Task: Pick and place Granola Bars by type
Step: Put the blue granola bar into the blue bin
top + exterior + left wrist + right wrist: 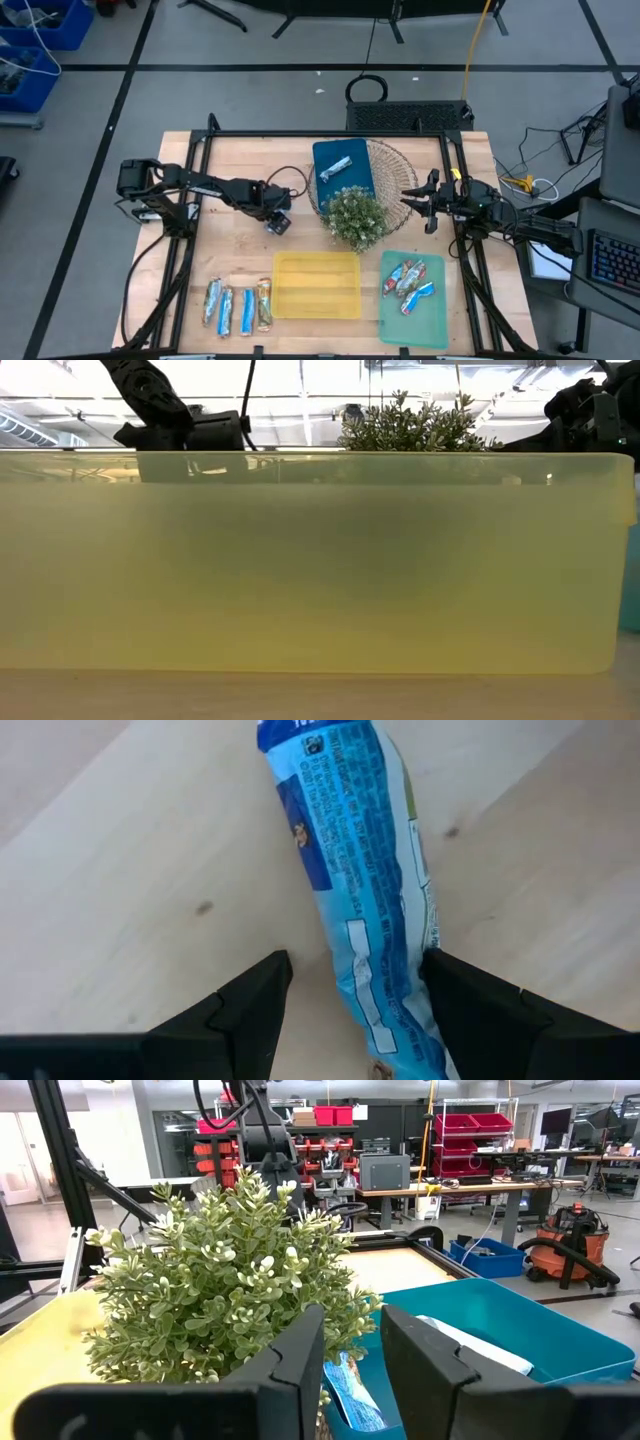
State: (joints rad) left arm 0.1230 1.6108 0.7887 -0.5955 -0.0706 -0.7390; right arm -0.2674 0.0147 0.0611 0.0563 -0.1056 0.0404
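The left claw point(280, 222) is down over the counter point(240, 250) left of centre, fingers spread open, with a blue bar point(365, 890) lying flat on the wood between them. In the left wrist view one finger point(490, 1010) touches the wrapper's edge while the other stands just apart from it; nothing is squeezed.

The right claw point(412, 200) hangs on the right side, just right of the plant point(355, 218). Its fingers point(290, 1370) stand slightly apart with nothing between them, and past them the right wrist view shows the plant and the blue bin point(520, 1330) with wrapped bars inside.

That blue bin point(343, 168) sits at the far middle of the counter, resting on a wire basket point(395, 170), and wrapped bars lie in it. The plant stands just near of the bin.

Along the near edge, four bars point(238, 305) lie side by side on the bare wood at the left: three blue-silver and one gold-brown at the right end of the row. Next to them, in the middle, is a yellow tray point(317, 285); in the low view its wall point(320, 560) fills nearly the whole picture. At the near right a green tray point(415, 320) holds a cluster of red-and-blue bars point(408, 282).
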